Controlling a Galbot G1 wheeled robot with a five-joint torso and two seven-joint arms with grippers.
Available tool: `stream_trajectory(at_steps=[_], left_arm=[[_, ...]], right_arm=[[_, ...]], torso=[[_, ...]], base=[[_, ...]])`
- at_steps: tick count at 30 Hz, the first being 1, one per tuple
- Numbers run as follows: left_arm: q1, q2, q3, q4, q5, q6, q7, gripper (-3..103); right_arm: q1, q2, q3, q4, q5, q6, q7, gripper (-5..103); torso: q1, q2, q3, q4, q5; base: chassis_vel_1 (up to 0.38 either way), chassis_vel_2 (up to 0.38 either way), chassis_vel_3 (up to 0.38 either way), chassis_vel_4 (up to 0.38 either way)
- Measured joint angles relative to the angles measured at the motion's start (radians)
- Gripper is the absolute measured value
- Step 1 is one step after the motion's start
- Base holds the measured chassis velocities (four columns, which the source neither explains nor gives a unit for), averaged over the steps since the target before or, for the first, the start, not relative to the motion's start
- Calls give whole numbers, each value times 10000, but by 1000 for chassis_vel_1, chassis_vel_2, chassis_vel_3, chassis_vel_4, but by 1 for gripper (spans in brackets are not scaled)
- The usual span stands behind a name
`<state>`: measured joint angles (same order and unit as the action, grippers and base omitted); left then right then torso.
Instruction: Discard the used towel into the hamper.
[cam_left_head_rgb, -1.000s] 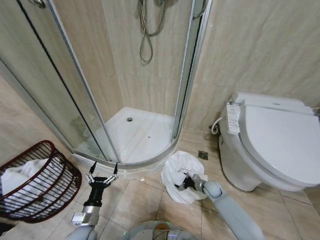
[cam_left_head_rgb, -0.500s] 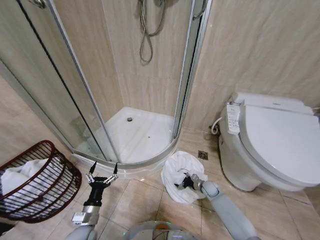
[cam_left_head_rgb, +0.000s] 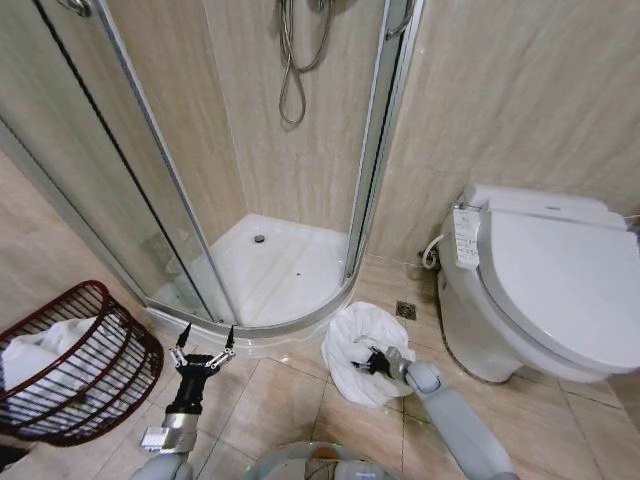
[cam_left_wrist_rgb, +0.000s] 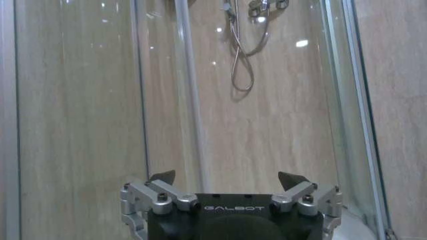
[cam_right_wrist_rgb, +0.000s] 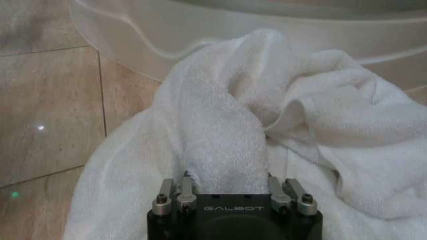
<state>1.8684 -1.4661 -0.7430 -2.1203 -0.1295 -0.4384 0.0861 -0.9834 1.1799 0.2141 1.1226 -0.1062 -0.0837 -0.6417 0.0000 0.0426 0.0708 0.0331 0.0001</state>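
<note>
We clamp right gripper (cam_left_head_rgb: 372, 362) on white towel (cam_left_head_rgb: 357, 345); hamper (cam_left_head_rgb: 95, 385) far leftward, beyond splayed left gripper (cam_left_head_rgb: 204, 342).

Even indoor light, glare spots on glass (cam_left_wrist_rgb: 80, 100).

The left claw (cam_left_head_rgb: 204, 340) has a black body with "GALBOT" in pale letters, silver links with round screws, and dark pointed tips. The right claw (cam_left_head_rgb: 374, 361) looks alike, on a grey rounded arm.
</note>
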Motion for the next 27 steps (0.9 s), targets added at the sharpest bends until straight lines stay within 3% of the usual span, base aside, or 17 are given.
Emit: stream_trajectory(at_steps=[6,8,10,13,14,16,17,21,27], left_arm=[[38,-74,24,-39,53,0,6,100],[43,-125,52,-46,73,-21,5,100],[41,-156,72,-46,74,-30,-1,100],[29,-252,227,-45,100,-53,-70,100],[29,-252,227,-45,100,-53,-70,100],[55,-290,346,-64,172,-97,-112,100],[55,-290,346,-64,172,-97,-112,100],[275,-298,481,-220,237,-258,-184,100],[483,-302,572,-342,369,-431,-301,100]], right_arm=[[9,125,247,-205,-44,245,108,37],[-91,182,342,-136,-38,409,564,30],[-187,242,433,-9,-41,417,927,30],[-463,552,782,346,248,485,2236,19],[-463,552,782,346,248,485,2236,19],[-638,818,945,591,571,711,3260,14],[-638,818,945,591,571,711,3260,14],[-1179,1424,1137,1801,1399,1524,5754,13],[-1768,1716,1305,3402,1135,2624,7074,13]], torso=[[0,0,0,0,0],[0,0,0,0,0],[0,0,1,-1,-1],[0,0,0,-1,-3],[0,0,0,-1,-3],[0,0,1,-1,1],[0,0,1,-1,1],[0,0,0,1,0],[0,0,0,0,-1]], base=[[0,0,0,0],[0,0,0,0],[0,0,0,0],[0,0,0,0],[0,0,0,0],[0,0,0,0],[0,0,0,0],[0,0,0,0],[0,0,0,0]])
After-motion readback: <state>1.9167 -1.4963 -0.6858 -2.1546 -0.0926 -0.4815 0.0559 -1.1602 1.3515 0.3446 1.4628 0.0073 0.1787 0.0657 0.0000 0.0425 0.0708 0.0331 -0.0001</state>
